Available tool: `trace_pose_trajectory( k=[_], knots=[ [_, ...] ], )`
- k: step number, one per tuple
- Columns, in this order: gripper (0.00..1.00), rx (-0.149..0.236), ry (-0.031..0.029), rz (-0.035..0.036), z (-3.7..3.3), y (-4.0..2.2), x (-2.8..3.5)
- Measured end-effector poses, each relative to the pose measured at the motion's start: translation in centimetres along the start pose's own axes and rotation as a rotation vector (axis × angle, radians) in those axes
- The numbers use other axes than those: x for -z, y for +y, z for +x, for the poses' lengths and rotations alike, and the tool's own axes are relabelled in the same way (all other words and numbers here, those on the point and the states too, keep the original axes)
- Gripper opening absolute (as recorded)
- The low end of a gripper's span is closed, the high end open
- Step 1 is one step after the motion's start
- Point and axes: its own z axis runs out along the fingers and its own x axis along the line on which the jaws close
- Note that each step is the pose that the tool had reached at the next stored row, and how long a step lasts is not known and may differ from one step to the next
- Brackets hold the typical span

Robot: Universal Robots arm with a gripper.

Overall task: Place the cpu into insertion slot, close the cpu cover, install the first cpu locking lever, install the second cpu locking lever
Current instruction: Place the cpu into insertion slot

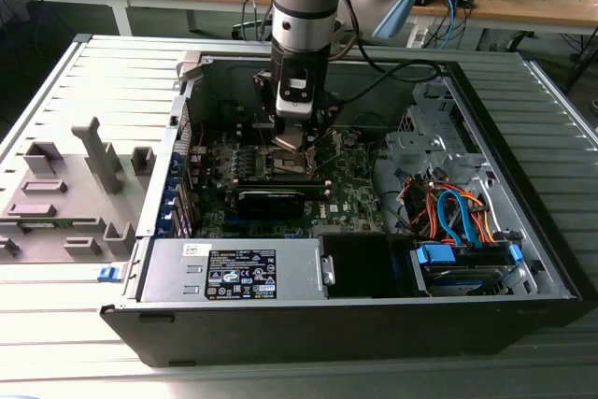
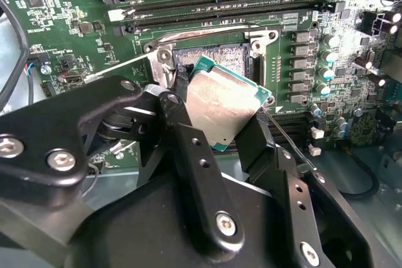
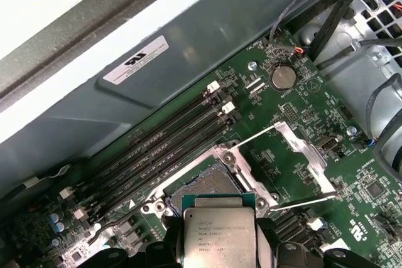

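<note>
Jaws clamped on opposite cpu [image 2: 226, 114] edges; gripper [image 2: 223, 101] holds it, apparently tilted, just over slot [image 2: 217, 54], not seated. Cover [image 3: 304, 152] stands swung open off one slot edge, lever rods [image 3: 251, 137] raised beside the slot.

Risk: a tilted chip lands corner-first and bends contacts or seats skewed. Any grip slip drops it onto the slot.

Count: 1 gripper, 1 cpu, 1 slot, 1 cover, 2 lever rods.
</note>
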Motion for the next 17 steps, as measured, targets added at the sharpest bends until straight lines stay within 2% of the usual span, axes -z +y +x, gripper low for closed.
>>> trace_pose_trajectory(
  k=[4, 9, 17],
  knots=[
    [0.55, -0.026, -0.0042, 0.0059, 0.00, -0.01, -0.04],
    [0.55, -0.061, -0.0072, 0.0094, 0.00, 0.00, -0.15],
    [0.55, -0.097, -0.0109, 0.0143, -0.01, 0.00, -0.26]
  ],
)
